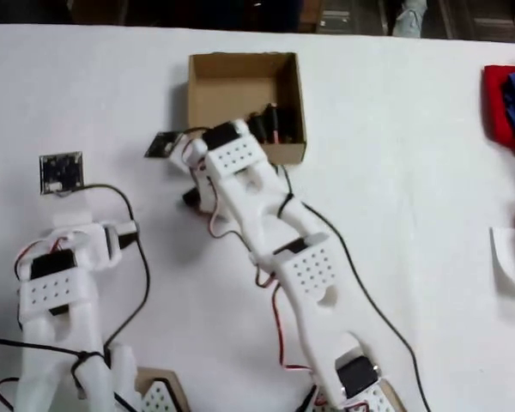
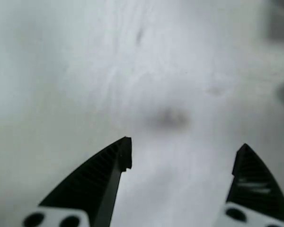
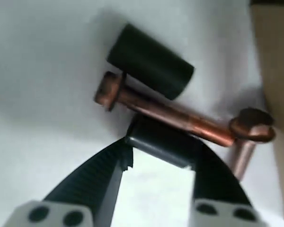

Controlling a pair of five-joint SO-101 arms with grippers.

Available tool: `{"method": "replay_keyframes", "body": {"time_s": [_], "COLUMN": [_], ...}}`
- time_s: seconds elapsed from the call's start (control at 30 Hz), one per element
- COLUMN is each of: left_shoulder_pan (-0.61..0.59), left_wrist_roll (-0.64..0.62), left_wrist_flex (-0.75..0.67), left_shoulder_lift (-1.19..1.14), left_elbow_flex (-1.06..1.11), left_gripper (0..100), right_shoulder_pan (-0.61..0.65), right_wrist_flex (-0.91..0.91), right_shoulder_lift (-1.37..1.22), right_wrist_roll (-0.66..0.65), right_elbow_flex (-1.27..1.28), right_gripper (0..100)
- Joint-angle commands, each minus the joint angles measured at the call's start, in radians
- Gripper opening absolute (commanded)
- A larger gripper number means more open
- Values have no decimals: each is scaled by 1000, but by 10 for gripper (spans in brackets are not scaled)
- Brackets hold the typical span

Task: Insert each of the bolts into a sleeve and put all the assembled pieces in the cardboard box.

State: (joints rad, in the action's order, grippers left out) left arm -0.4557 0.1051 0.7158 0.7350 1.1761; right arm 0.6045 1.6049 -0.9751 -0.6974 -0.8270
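My right gripper (image 3: 162, 150) has its two fingers against the ends of a short black sleeve (image 3: 163, 142) lying on the white table. Right behind that sleeve lies a copper bolt (image 3: 165, 111). A second black sleeve (image 3: 150, 61) rests beyond the bolt. Another copper bolt (image 3: 248, 135) sits by the cardboard box wall (image 3: 274, 71). From above, the right arm (image 1: 240, 172) stands at the near-left corner of the cardboard box (image 1: 202, 86), which holds dark assembled pieces (image 1: 270, 124). My left gripper (image 2: 185, 145) hangs open over bare table.
The left arm (image 1: 60, 266) stands at the table's left, with black cables (image 1: 142, 257) looping beside it. A red cloth (image 1: 506, 103) and a white object (image 1: 511, 262) lie at the right edge. Open table stretches between the box and those items.
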Motion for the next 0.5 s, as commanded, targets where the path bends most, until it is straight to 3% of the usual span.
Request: {"method": "replay_keyframes", "body": {"time_s": [0.0,0.13,0.37,0.47], "left_shoulder_pan": [-11,-11,-11,-11], "left_wrist_roll": [-9,-9,-9,-9], "left_wrist_flex": [-15,-15,-15,-15], "left_shoulder_lift": [25,25,25,25], "left_elbow_flex": [-19,-19,-19,-19], "left_gripper": [350,350,350,350], "right_shoulder_pan": [16,15,12,16], "right_wrist_flex": [15,59,133,148], "right_shoulder_lift": [-10,5,124,179], "right_wrist_roll": [5,12,284,321], "right_elbow_flex": [2,2,2,3], "right_gripper": [8,19,20,20]}}
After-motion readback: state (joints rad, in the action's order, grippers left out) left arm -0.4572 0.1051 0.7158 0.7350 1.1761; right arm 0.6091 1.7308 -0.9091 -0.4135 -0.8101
